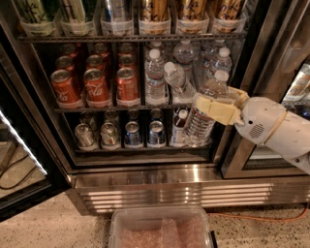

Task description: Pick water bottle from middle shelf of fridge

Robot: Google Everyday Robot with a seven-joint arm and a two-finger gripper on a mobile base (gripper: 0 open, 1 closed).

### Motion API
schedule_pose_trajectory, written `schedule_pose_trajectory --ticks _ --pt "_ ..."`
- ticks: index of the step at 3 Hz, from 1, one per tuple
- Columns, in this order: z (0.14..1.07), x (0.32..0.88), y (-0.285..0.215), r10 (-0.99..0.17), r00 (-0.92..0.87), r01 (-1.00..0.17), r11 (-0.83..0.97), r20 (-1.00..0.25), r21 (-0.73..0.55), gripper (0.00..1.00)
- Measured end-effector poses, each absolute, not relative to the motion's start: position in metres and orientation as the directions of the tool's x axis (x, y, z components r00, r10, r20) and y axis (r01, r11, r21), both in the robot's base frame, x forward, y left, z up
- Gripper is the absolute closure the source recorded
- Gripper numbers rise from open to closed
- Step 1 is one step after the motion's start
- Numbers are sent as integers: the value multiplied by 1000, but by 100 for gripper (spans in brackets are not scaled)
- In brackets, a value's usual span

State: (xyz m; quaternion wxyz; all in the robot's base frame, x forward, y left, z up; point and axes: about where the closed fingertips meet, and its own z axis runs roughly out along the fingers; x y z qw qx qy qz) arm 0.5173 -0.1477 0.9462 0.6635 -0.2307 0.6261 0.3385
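Observation:
My gripper (pixel 215 110) is at the right end of the middle shelf (pixel 97 109) of the fridge (pixel 145 181), its cream fingers shut around a water bottle (pixel 197 127). The bottle is clear and ribbed with a white cap. It hangs tilted, cap up to the right, in front of the shelf rail and partly over the rack below. Other clear water bottles (pixel 155 80) stand on the middle shelf, one of them leaning (pixel 178 80). Red cola cans (pixel 94 85) fill the shelf's left half.
Tall cans in clear trays (pixel 116 12) fill the rack above, and small silver and blue cans (pixel 131 133) the rack below. The glass door (pixel 24 160) stands open at left. A clear plastic bin (pixel 162 227) sits on the floor below the steel grille. An orange cable (pixel 261 216) lies at right.

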Motion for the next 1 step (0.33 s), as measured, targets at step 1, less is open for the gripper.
schedule_pose_trajectory --ticks 1 --pt "946 517 -148 160 -13 -738 664 -987 118 100"
